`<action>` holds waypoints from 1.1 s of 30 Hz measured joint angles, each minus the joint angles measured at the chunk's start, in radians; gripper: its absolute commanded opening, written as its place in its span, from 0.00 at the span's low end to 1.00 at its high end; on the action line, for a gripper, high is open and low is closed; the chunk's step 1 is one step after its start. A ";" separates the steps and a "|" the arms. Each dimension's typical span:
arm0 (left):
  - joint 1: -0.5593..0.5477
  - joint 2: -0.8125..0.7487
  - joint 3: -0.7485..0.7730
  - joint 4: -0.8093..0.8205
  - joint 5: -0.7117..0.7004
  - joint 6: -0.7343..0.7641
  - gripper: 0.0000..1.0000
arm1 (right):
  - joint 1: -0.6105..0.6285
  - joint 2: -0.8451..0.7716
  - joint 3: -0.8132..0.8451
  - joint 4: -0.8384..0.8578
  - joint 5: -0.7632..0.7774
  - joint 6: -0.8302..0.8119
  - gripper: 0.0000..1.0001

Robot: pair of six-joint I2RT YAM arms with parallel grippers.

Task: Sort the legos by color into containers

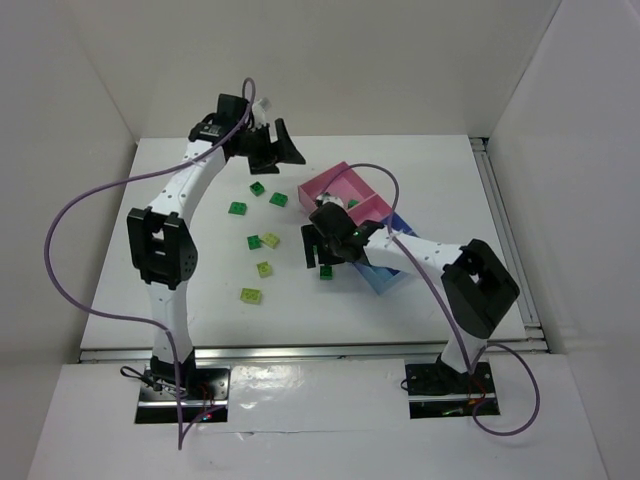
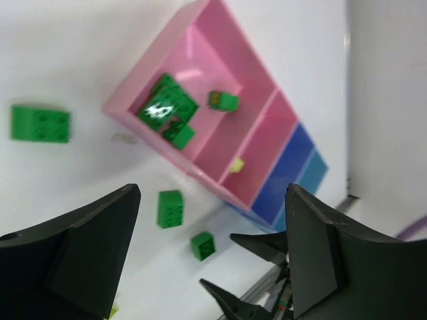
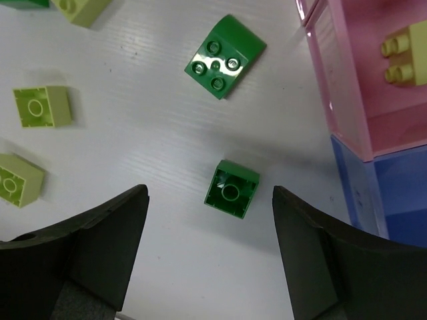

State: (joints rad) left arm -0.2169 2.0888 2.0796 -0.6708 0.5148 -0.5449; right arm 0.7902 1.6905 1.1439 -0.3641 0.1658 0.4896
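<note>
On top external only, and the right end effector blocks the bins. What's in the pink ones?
Observer: In the left wrist view, the end pink bin holds several dark green bricks.
Operator: Second pink one?
Observer: The second pink bin holds one lime brick.
Operator: Is the right end effector holding anything?
Observer: No. The right end effector is open. A dark green brick lies underside-up on the table, between its fingers in the wrist view.
</note>
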 measured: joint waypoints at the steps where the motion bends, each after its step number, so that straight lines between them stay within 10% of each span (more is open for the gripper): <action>1: 0.000 -0.005 -0.019 -0.010 -0.023 0.011 0.90 | 0.002 0.007 0.000 -0.004 -0.002 0.004 0.80; 10: 0.019 -0.064 -0.217 -0.090 -0.190 0.072 0.86 | 0.004 0.130 0.000 -0.019 -0.001 0.032 0.69; 17: 0.015 -0.077 -0.273 -0.086 -0.270 0.096 0.81 | 0.005 0.145 0.000 -0.019 -0.002 0.045 0.30; 33: -0.171 -0.121 -0.516 -0.039 -0.346 0.127 0.94 | -0.170 0.016 0.206 0.005 0.112 -0.026 0.29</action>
State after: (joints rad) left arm -0.3878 1.9678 1.5635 -0.7094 0.1692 -0.4183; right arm 0.6201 1.7069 1.3499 -0.3592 0.2779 0.4641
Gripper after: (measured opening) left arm 0.939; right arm 0.441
